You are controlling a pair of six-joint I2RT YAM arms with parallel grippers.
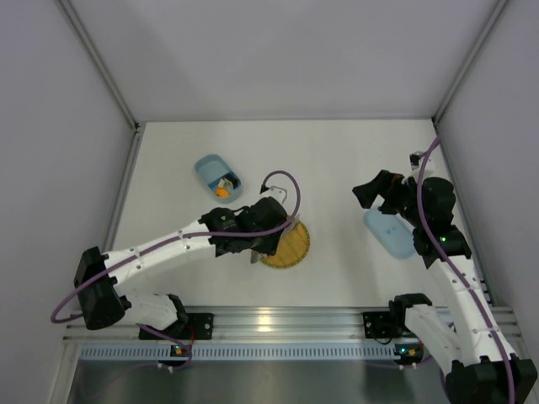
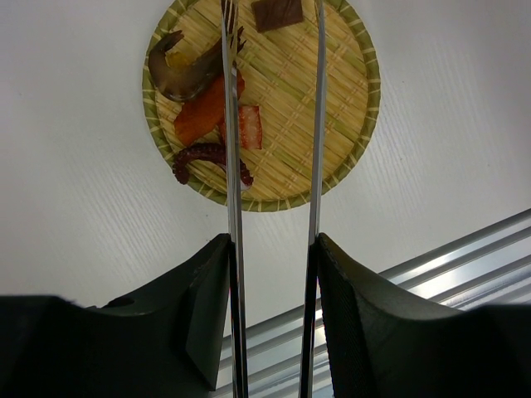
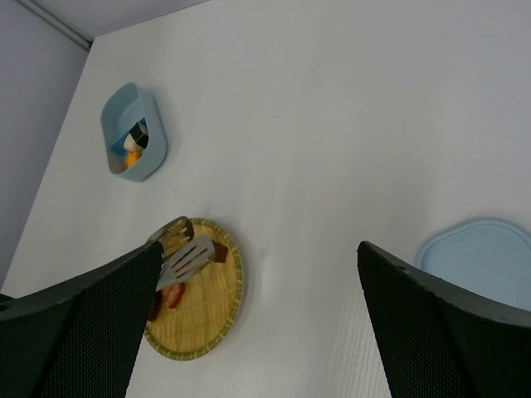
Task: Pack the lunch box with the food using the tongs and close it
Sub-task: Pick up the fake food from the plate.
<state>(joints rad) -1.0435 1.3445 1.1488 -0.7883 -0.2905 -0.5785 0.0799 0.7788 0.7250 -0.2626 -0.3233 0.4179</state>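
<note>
My left gripper [image 2: 272, 242] is shut on the silver tongs [image 2: 233, 166], one slim arm against each finger. The tong tips [image 3: 187, 257] hang slightly apart over the round woven plate [image 2: 365, 91]. On the plate lie food pieces: a brown square [image 2: 278, 12], a brown curved piece [image 2: 178, 70], an orange piece [image 2: 199, 116], a red-and-white slice [image 2: 250, 126] and a dark red curl [image 2: 203, 157]. The light-blue lunch box [image 1: 219, 178] stands open at the back left, with a white cube and an orange bit inside. Its lid [image 1: 389, 233] lies flat at the right. My right gripper [image 1: 375, 192] hovers open and empty beside the lid.
The metal rail [image 1: 278, 320] runs along the near edge of the table. Grey walls close off the left, back and right sides. A purple cable [image 1: 282, 178] loops above my left wrist.
</note>
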